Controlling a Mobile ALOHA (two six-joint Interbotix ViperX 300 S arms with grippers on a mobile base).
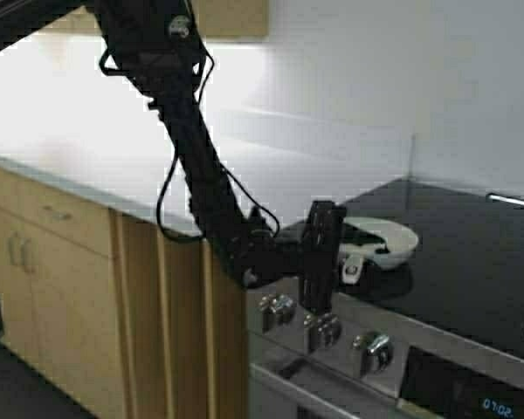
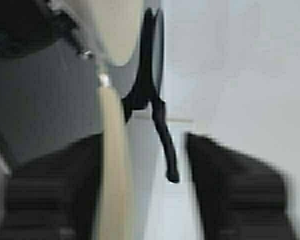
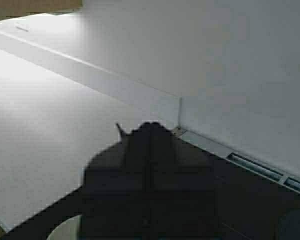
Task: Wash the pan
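Observation:
The small white pan (image 1: 386, 240) sits on the black stovetop (image 1: 472, 253), its stubby handle (image 1: 353, 267) pointing toward the stove's front edge. My left gripper (image 1: 341, 257) reaches in from the front and is open, with the handle between its fingers. In the left wrist view the pan (image 2: 117, 30) is seen edge-on; the cream handle (image 2: 111, 170) lies against one dark finger (image 2: 50, 195), and the other finger (image 2: 240, 195) stands well apart. My right gripper (image 3: 151, 126) is shut and empty held back from the stovetop, with the pan ahead of it and to the left.
The stove's knobs (image 1: 323, 327) line its front panel under my left gripper. A white counter (image 1: 87, 148) with a low backsplash (image 3: 115, 85) runs to the left of the stove, above wooden cabinets (image 1: 52, 262). A thin dark shape (image 2: 162, 130) hangs beyond the handle.

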